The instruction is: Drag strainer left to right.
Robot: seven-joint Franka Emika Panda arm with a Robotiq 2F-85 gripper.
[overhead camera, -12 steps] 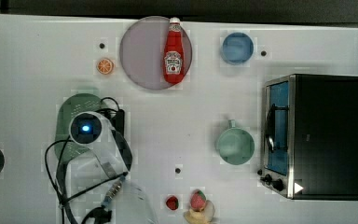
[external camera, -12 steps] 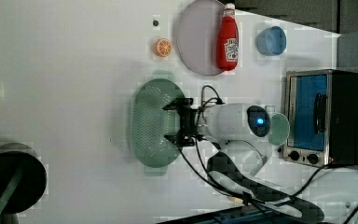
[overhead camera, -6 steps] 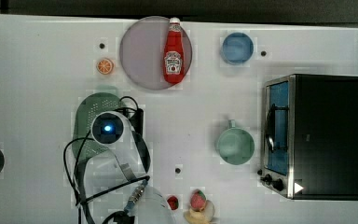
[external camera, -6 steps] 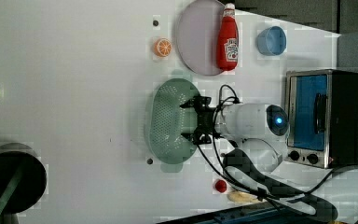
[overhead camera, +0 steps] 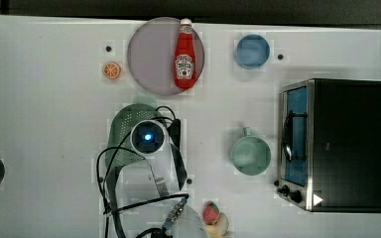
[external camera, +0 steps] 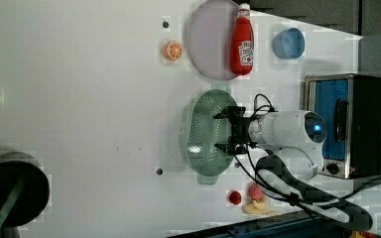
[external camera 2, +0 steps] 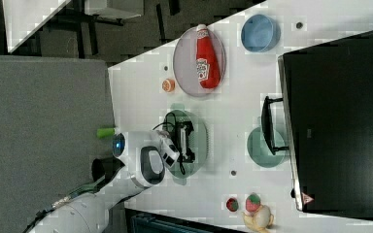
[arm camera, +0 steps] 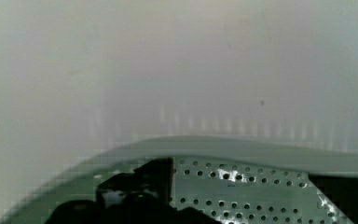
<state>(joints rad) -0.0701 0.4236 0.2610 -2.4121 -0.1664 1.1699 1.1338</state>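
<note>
The strainer (overhead camera: 123,133) is a pale mint-green oblong basket with a perforated bottom, lying left of centre in the top view, just below the plate. The arm's white wrist (overhead camera: 149,137) hangs over it and covers its middle. In the left view my gripper (external camera: 223,131) reaches down into the strainer (external camera: 203,134) with its two black fingers spread wide apart along the basin, holding nothing. The right view has the gripper (external camera 2: 187,141) inside the strainer (external camera 2: 200,141) too. The wrist view looks across the holed bottom (arm camera: 242,186) and rim, with one dark finger (arm camera: 135,191) resting in it.
A grey-lilac plate (overhead camera: 149,54) carries a ketchup bottle (overhead camera: 184,54). An orange slice (overhead camera: 111,70) lies at the top view's left of the plate. A blue bowl (overhead camera: 252,51), a mint mug (overhead camera: 249,154) and a toaster oven (overhead camera: 342,144) stand at the top view's right. Toy fruit (overhead camera: 211,213) sits near the front.
The arm and the strainer have slid together toward the top view's right, closer to below the plate. The fingers have stayed spread.
</note>
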